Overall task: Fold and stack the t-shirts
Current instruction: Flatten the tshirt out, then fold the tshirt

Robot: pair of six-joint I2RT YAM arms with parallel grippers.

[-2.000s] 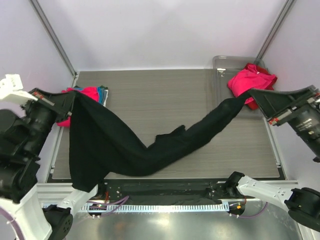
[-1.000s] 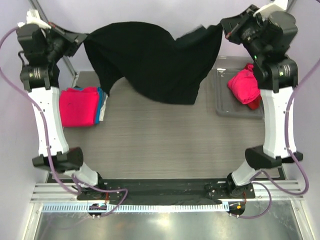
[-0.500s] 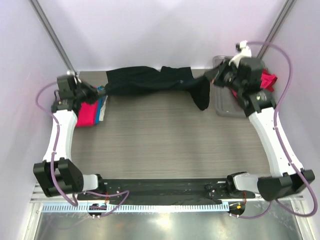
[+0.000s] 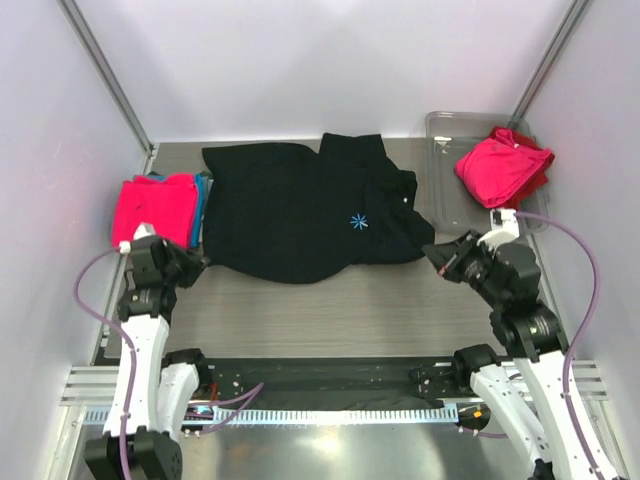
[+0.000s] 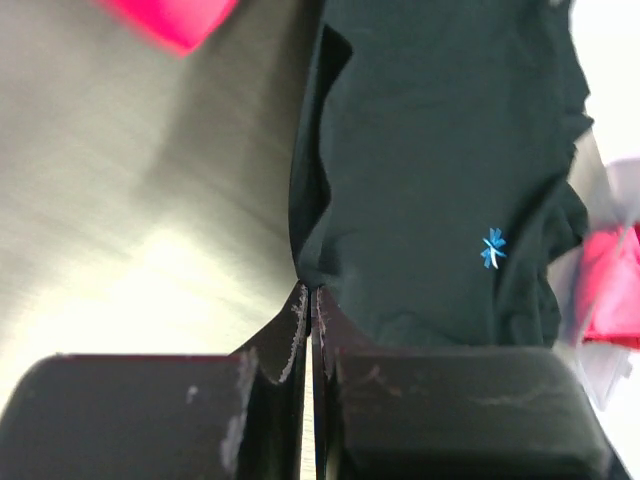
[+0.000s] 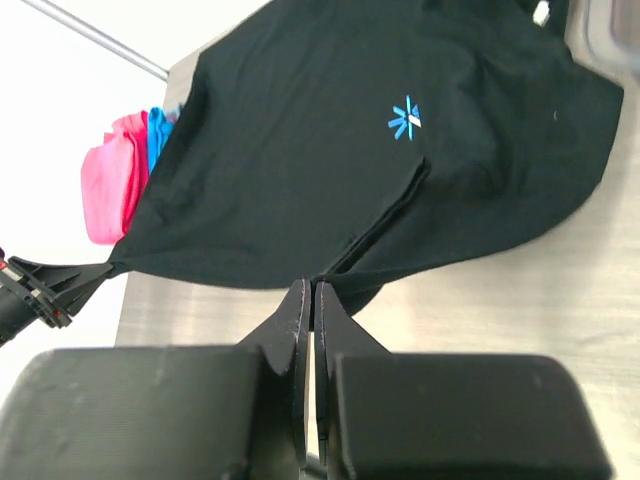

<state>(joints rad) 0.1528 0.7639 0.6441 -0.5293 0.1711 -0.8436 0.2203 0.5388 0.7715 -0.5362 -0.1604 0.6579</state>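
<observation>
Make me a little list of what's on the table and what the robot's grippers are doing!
Black t-shirt: spread flat in the middle, blue logo up
Left gripper: shut on its near-left corner
Right gripper: shut on its near-right edge
Folded stack: pink on top, teal-blue beneath, left side
Tray: back right, holds a crumpled pink t-shirt

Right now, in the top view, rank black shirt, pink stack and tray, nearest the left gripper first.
1. Black shirt, corner pinched in the left gripper.
2. Pink stack, just beyond, left edge.
3. Tray, far right corner.
</observation>
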